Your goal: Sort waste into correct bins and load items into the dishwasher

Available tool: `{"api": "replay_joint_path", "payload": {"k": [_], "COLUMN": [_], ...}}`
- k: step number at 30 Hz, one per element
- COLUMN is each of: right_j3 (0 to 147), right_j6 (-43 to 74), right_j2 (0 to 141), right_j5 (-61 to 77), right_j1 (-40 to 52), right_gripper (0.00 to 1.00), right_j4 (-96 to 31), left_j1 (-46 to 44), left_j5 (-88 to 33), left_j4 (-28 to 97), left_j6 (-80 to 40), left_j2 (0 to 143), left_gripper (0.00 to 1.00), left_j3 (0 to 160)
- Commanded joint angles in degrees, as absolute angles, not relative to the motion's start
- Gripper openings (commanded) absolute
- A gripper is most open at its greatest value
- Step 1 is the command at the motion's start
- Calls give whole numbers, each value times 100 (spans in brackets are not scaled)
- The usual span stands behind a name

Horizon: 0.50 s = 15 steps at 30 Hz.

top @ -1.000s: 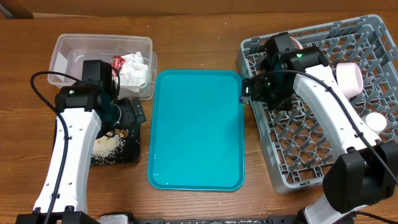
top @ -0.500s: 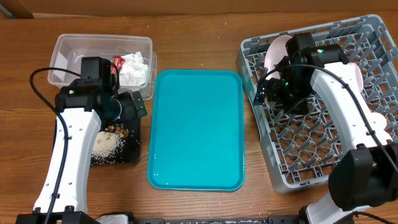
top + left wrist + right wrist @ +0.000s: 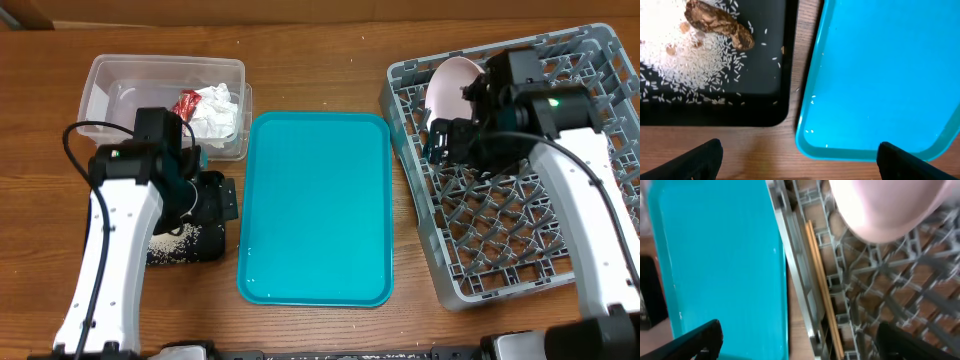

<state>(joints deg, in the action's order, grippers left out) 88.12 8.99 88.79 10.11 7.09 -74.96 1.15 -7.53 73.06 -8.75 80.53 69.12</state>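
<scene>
Grey lattice rack (image 3: pixel 480 230) is holding smooth pink bowl (image 3: pixel 448 85) & thin wood chopsticks (image 3: pixel 822 285); flat black tray (image 3: pixel 760 100) is carrying loose rice (image 3: pixel 690 75); L+R jaws sitting spread, empty.

In the overhead view the left arm (image 3: pixel 120 215) covers much of the black tray (image 3: pixel 205 245), and the right arm (image 3: pixel 570 160) hides one side of the pink plate (image 3: pixel 445 85) and part of the dish rack (image 3: pixel 500 255). The right wrist view is blurred, its top edge cutting off the plate; the left wrist view crops the black tray and shows only fingertips (image 3: pixel 702 160).
</scene>
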Motion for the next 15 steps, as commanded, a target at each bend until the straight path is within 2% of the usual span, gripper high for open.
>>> {"api": "replay_joint_path", "payload": {"k": [1,15], "right_j3": [8458,5920], "right_j6": [854,895], "right_j2": [8208,5052], "right_j5": [897,493], "right_j1": [672,672], "right_gripper": [100,100], "right_j4": [-7205,-5470], "left_j1": [-45,-395], "left_j5": [-768,-902], "left_j4": [7105,6567], "left_j6": [-670,-471], "left_j2": [7446,5201], "left_gripper": [100,100], "left_j3": [6431,6101]}}
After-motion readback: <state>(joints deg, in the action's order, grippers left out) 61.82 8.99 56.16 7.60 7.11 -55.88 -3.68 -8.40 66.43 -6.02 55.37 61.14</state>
